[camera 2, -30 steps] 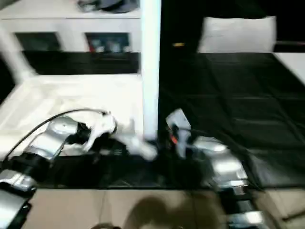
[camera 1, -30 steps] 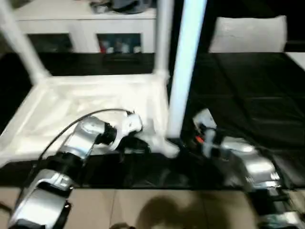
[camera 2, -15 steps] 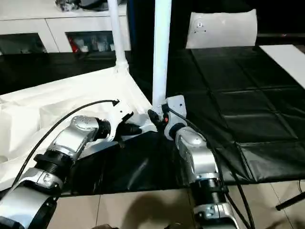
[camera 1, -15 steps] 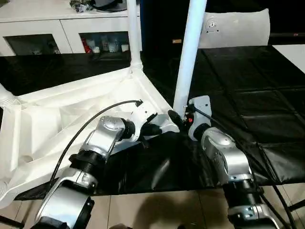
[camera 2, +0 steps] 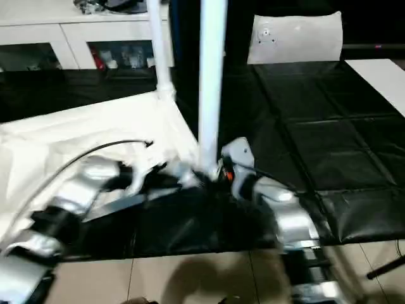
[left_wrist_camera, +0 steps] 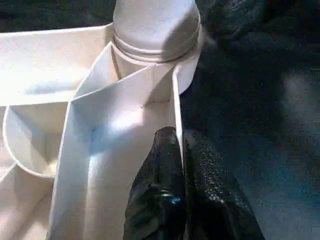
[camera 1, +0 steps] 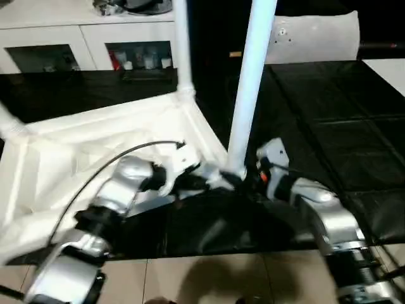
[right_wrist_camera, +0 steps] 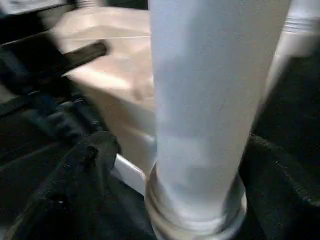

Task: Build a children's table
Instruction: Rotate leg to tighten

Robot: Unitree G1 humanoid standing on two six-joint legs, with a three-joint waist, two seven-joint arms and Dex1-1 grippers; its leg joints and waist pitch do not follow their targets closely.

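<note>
Left hand [left_wrist_camera: 182, 165] is pinching the tabletop [camera 1: 95, 145] rim by the near leg [camera 1: 249, 82] – right hand [right_wrist_camera: 172, 165] is sitting spread apart around that leg's base.

you have a black-covered work table [camera 1: 329, 126] under everything, a white cabinet [camera 1: 82, 38] with glass doors along its far side, and a white cushion-like thing [camera 2: 296, 38] beyond its far edge.

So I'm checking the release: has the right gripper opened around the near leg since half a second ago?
Yes. The right gripper now stands wider around the near leg.
</note>
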